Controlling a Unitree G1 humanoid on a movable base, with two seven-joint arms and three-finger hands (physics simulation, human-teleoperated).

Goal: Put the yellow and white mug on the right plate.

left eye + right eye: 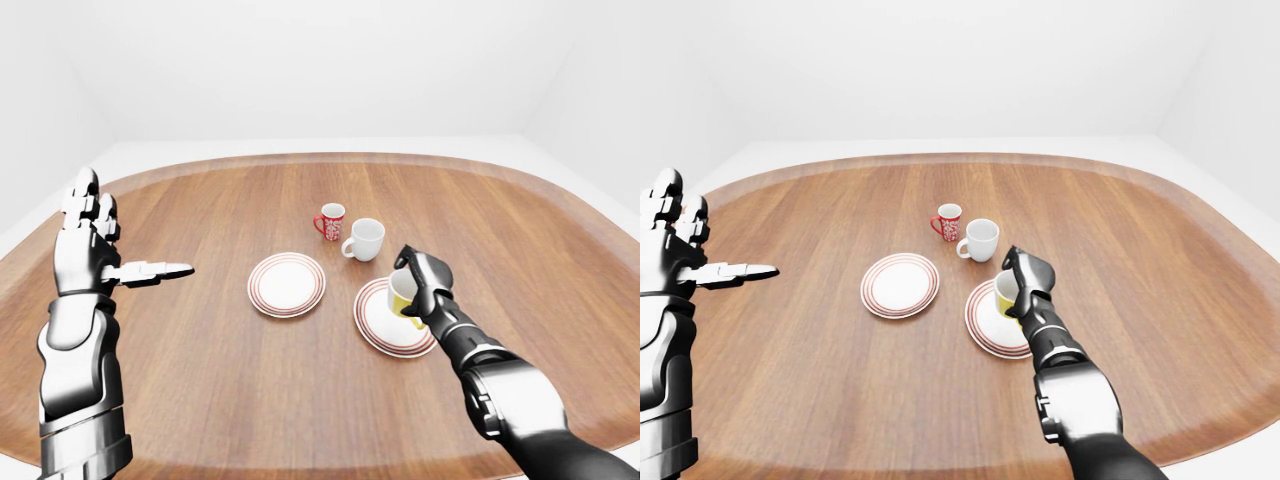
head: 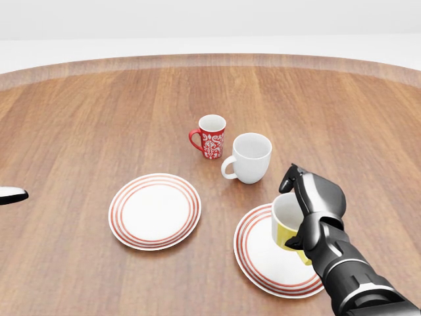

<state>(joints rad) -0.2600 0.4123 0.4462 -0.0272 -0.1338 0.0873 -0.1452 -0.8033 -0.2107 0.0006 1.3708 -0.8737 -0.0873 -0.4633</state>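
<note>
Table point(image 2: 99, 112): round, brown wood, white room around it.
Right hand point(image 2: 314, 212): fingers wrapped round the yellow mug point(image 2: 287, 227).
Yellow mug: tilted, over the right plate point(image 2: 263, 260); contact with it unclear.
Left hand point(image 1: 92, 240): raised at left, fingers spread, holding nothing.
Left plate point(image 2: 154, 210): bare.
Red mug point(image 2: 210, 136), white mug point(image 2: 250, 158): just beside each other, above the plates.

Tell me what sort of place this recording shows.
Probably a bare simulated dining setup: a wooden table in a plain white room, set with two red-rimmed plates and mugs; the right robot hand grips one.
</note>
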